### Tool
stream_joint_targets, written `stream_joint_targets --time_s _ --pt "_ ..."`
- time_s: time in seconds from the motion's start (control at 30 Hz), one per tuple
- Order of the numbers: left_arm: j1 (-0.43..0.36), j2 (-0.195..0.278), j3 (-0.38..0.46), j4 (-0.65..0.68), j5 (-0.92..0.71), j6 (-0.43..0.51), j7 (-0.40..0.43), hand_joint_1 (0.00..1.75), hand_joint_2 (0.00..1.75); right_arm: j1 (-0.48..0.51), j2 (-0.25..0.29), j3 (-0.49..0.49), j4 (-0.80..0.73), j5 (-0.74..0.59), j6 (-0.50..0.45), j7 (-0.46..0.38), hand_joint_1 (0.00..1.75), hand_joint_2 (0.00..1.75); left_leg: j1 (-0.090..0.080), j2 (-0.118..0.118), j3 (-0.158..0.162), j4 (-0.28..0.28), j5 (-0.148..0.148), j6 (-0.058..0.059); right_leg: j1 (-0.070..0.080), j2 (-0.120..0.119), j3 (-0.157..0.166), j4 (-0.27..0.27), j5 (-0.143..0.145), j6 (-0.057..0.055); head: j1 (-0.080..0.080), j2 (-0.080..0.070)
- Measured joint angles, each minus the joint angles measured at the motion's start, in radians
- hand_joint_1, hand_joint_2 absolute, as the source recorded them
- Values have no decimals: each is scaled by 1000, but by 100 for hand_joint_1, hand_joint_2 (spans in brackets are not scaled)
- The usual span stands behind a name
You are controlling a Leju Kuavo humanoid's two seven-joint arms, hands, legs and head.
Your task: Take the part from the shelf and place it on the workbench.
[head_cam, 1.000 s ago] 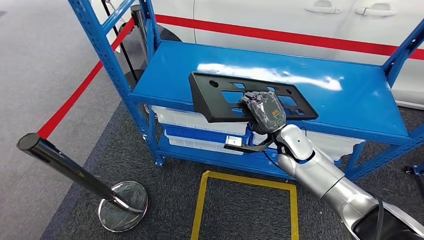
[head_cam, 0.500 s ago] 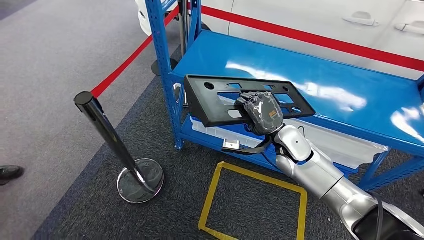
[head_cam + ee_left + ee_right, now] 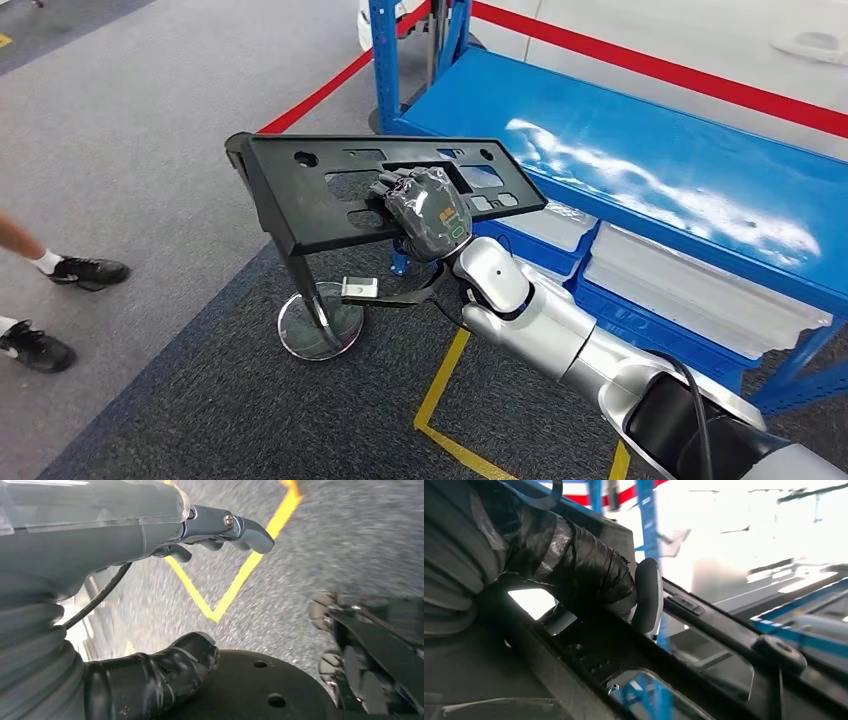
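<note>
- A person's shoes [image 3: 60, 300] stand on the grey floor at far left.
- A barrier post [image 3: 318, 318] stands behind the part.
- The black part [image 3: 330, 205], a flat slotted panel, is carried in the air, clear of the blue shelf [image 3: 680, 170].
- The right robot hand [image 3: 425, 212] grips the part's middle.
- The left robot hand [image 3: 150, 540] holds nothing, its fingers apart, above yellow floor tape [image 3: 235, 585].

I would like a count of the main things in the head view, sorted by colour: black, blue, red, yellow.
Black, flat plastic panel with cut-outs, held by the right hand: 1
Blue metal shelf rack: 1
Red barrier belt: 1
Yellow taped floor square: 1
Total: 4
</note>
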Motion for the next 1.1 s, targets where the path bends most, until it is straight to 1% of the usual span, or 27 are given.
stream_joint_targets --time_s 0.03,0.07,0.13,0.17,0.23,0.27,0.3,0.33,0.37,0.4,0.43,0.47,0.5,0.57,0.63,0.67,0.73,0.77,0.8,0.83,0.9,0.93,0.97,1.0,1.03,1.07,1.1 --pt "1 0 0 0 -2 0 -2 0 175 -5 2 5 2 -1 0 0 175 175 7 12 42 -40 25 -8 -2 -15 -16 10 5 5 0 0" --pt "0 1 0 0 -3 1 -6 0 175 -10 4 9 3 -2 1 0 175 175 9 32 93 -101 27 -16 -4 -27 -30 20 10 11 0 0" --pt "0 1 0 0 -7 1 -14 0 175 -21 8 15 5 -2 2 1 175 175 3 59 167 -212 -1 -6 -3 -48 -47 34 19 25 2 0" --pt "0 2 0 0 -9 1 -17 0 175 -24 11 20 6 -2 3 1 175 175 -3 60 177 -240 -14 6 -3 -57 -49 33 26 33 2 0" --pt "3 2 0 0 -12 1 -19 0 175 -26 14 32 8 -2 4 2 175 175 -7 46 165 -253 -2 36 -6 -68 -50 27 38 49 3 0" --pt "4 2 0 0 -14 1 -20 0 175 -26 14 37 10 -4 5 2 175 175 -8 38 158 -255 9 48 -10 -53 -53 33 24 55 3 0" --pt "5 2 0 0 -18 1 -20 0 175 -23 9 41 10 -11 6 3 175 175 -7 33 149 -258 21 60 -12 -26 -61 55 -8 58 3 0" --pt "5 2 0 0 -24 1 -20 0 175 -16 -5 43 2 -25 7 4 175 175 -8 25 139 -259 33 70 -12 7 -73 97 -57 58 3 0" --pt "4 1 -1 0 -30 0 -21 0 175 -3 -29 42 -13 -44 7 2 175 175 -11 15 126 -259 44 78 -9 37 -85 153 -112 55 3 0" --pt "4 0 -2 0 -35 -1 -22 0 175 15 -61 37 -34 -67 7 -3 175 175 -14 1 112 -259 55 84 -5 55 -94 215 -154 51 3 0" --pt "5 -1 -3 0 -39 -1 -22 0 175 37 -98 30 -58 -87 6 -13 175 175 -18 -18 100 -258 66 88 0 64 -96 263 -175 45 3 0" --pt "6 -2 -4 0 -40 -2 -23 0 175 60 -132 20 -80 -102 6 -24 175 175 -22 -36 87 -258 76 90 6 70 -87 284 -173 38 3 0" --pt "8 -3 -4 0 -40 -2 -24 0 175 81 -160 10 -97 -111 6 -35 175 175 -26 -53 76 -256 86 90 13 74 -62 271 -153 29 3 0" --pt "13 -6 -4 0 -40 -2 -23 0 175 107 -199 -9 -127 -114 11 -48 175 175 -33 -78 55 -254 103 89 26 102 23 157 -108 4 3 0" --pt "14 -10 -3 0 -39 0 -18 0 175 114 -218 -21 -147 -105 20 -53 175 175 -36 -91 40 -253 122 84 32 141 92 42 -96 -11 3 0" --pt "14 -11 -3 0 -38 1 -16 0 175 114 -222 -24 -153 -99 26 -53 175 175 -35 -98 37 -256 131 80 35 150 104 15 -98 -13 3 0" --pt "12 -11 -2 0 -35 1 -12 0 175 114 -220 -26 -160 -89 37 -53 175 175 -34 -113 31 -263 150 70 32 131 101 3 -82 -10 4 0" --pt "11 -10 -1 0 -34 2 -11 0 175 112 -218 -26 -162 -86 42 -53 175 175 -36 -108 24 -259 144 65 29 116 95 -2 -73 -13 3 0" --pt "9 -10 -1 0 -33 2 -9 0 175 111 -216 -26 -163 -85 45 -53 175 175 -38 -91 13 -239 118 60 25 100 87 -6 -62 -18 2 0" --pt "7 -10 -1 0 -32 2 -8 0 175 110 -214 -26 -164 -85 47 -53 175 175 -37 -66 0 -202 75 54 21 84 77 -9 -51 -22 1 0" --pt "5 -10 0 0 -31 3 -7 0 175 108 -214 -26 -165 -85 49 -52 175 175 -29 -22 -28 -82 -26 40 23 54 53 -8 -32 -26 -2 0" --pt "5 -10 0 0 -31 3 -7 0 175 107 -214 -26 -166 -85 49 -52 175 175 -23 -13 -36 -22 -50 33 24 39 39 -5 -23 -24 -2 0" --pt "5 -10 0 0 -31 3 -7 0 175 108 -214 -26 -165 -84 49 -53 175 175 -18 -7 -35 20 -49 28 23 24 23 -1 -14 -22 -2 0" --pt "5 -10 0 0 -31 3 -7 0 175 108 -214 -26 -165 -85 49 -53 175 175 -14 -2 -19 34 -28 23 23 9 6 3 -5 -19 -2 0" --pt "5 -10 0 0 -31 3 -7 0 175 108 -214 -26 -166 -85 48 -53 175 175 -10 5 13 15 1 20 23 -6 -10 8 3 -16 -2 0" --pt "5 -10 0 0 -31 3 -7 0 175 107 -214 -26 -166 -85 48 -53 175 175 -8 20 63 -37 20 19 23 -17 -23 13 11 -13 -2 0" --pt "4 -10 0 0 -31 3 -7 0 175 107 -215 -26 -167 -85 48 -53 175 175 -10 39 121 -110 17 19 23 -28 -34 18 17 -8 -2 0"
